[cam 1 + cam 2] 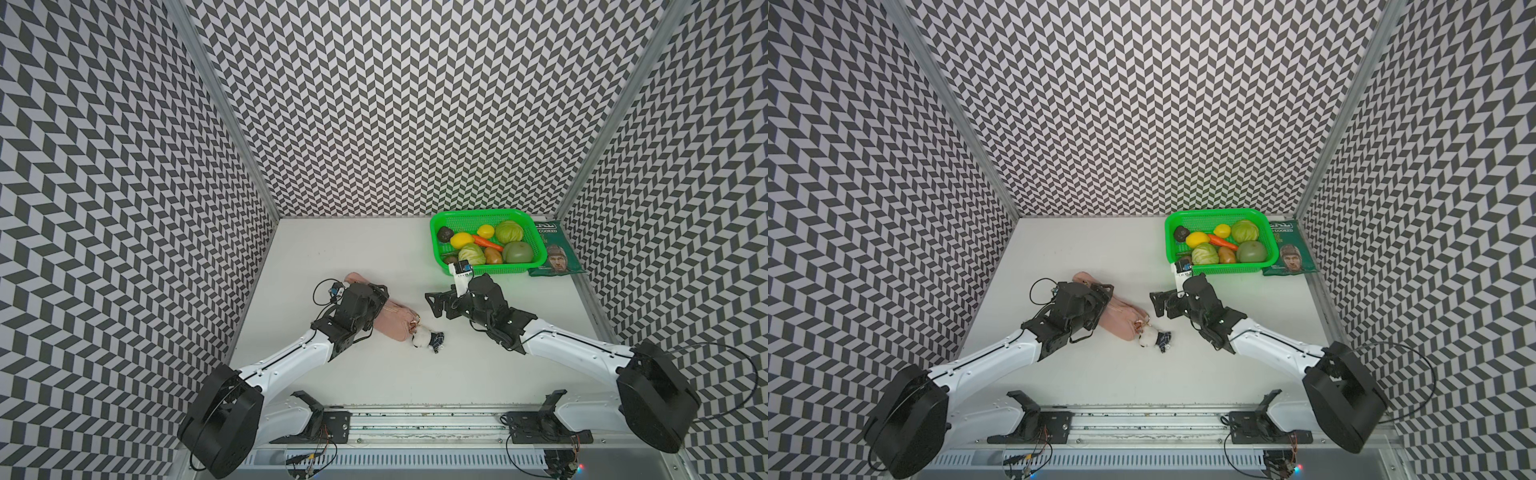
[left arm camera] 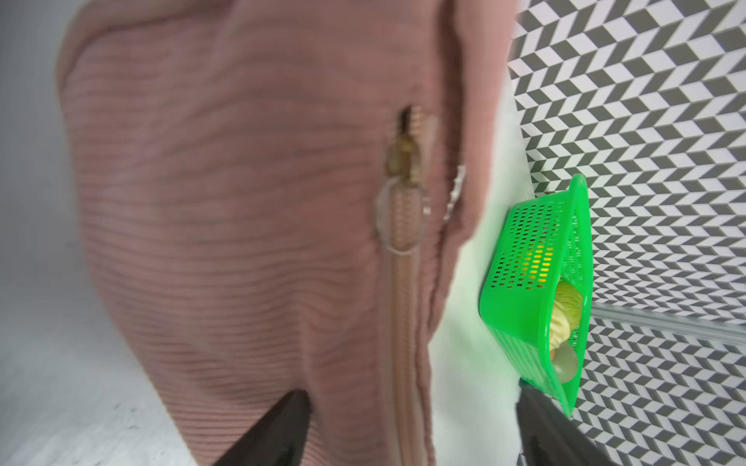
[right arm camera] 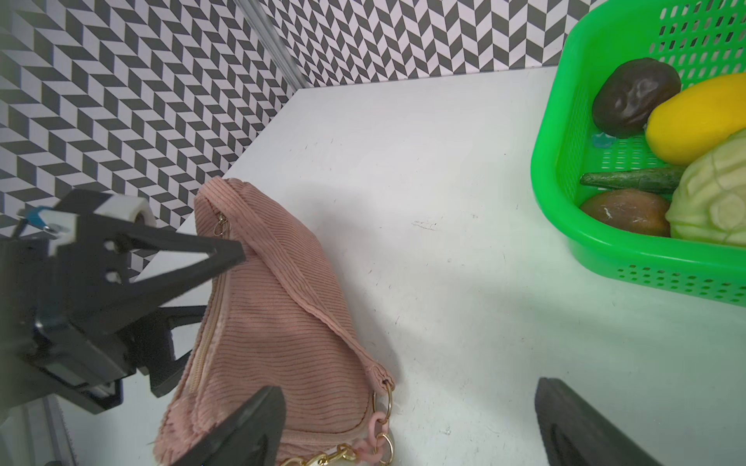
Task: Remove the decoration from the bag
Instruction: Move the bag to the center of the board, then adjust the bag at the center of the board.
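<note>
Left gripper [image 3: 222,280] straddles the bag [image 1: 392,323] with jaws spread wide, clamping nothing; nearest, the decoration [image 1: 424,339] lies on the table [image 1: 374,374] at the bag's near end, seemingly clipped on; with the soft bag unpinned, a tug would likely drag it along; farther, the right gripper [image 1: 437,305] hovers wide open and empty, and could snag the chain [image 3: 335,456] instead; the green basket [image 1: 478,214] stands beyond.

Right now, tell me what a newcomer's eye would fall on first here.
The bright green basket of fruit and vegetables at the far right of the table stands out against the black-and-white chevron walls. Nearer the middle lies the pink bag, with the white fluffy decoration at its right end.
</note>
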